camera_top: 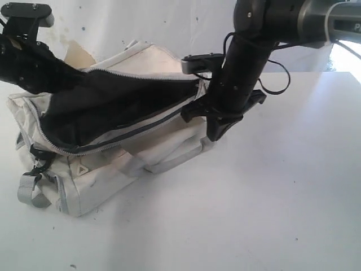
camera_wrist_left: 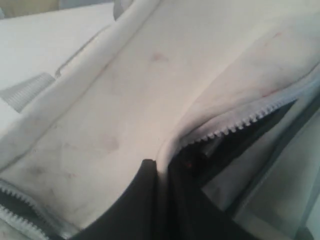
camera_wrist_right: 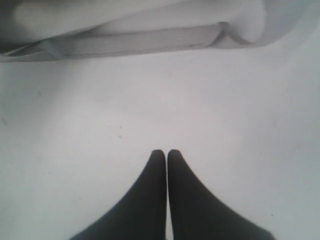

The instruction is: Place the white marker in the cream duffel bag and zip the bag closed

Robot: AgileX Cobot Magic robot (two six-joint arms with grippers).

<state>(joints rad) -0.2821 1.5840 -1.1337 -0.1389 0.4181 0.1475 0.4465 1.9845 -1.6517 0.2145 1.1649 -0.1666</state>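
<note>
The cream duffel bag (camera_top: 113, 169) lies on its side on the white table, its top zipper (camera_top: 135, 132) undone and the dark lining showing through the wide gap. My left gripper (camera_wrist_left: 162, 167) is shut on the bag's cream fabric (camera_wrist_left: 125, 100) at the opening's rim, right beside the zipper teeth (camera_wrist_left: 235, 125). In the exterior view that left gripper (camera_top: 62, 76) is at the bag's far left upper edge. My right gripper (camera_wrist_right: 166, 152) is shut with nothing in it. It hangs over bare table, close to the bag's right end (camera_top: 217, 132). The white marker is out of view.
A grey webbing strap (camera_wrist_right: 140, 42) runs along the bag's side, close ahead of the right gripper. Grey handles (camera_top: 169, 161) and a black clip (camera_top: 39, 164) lie on the bag's near side. White table (camera_top: 271, 197) stretches to the front and right.
</note>
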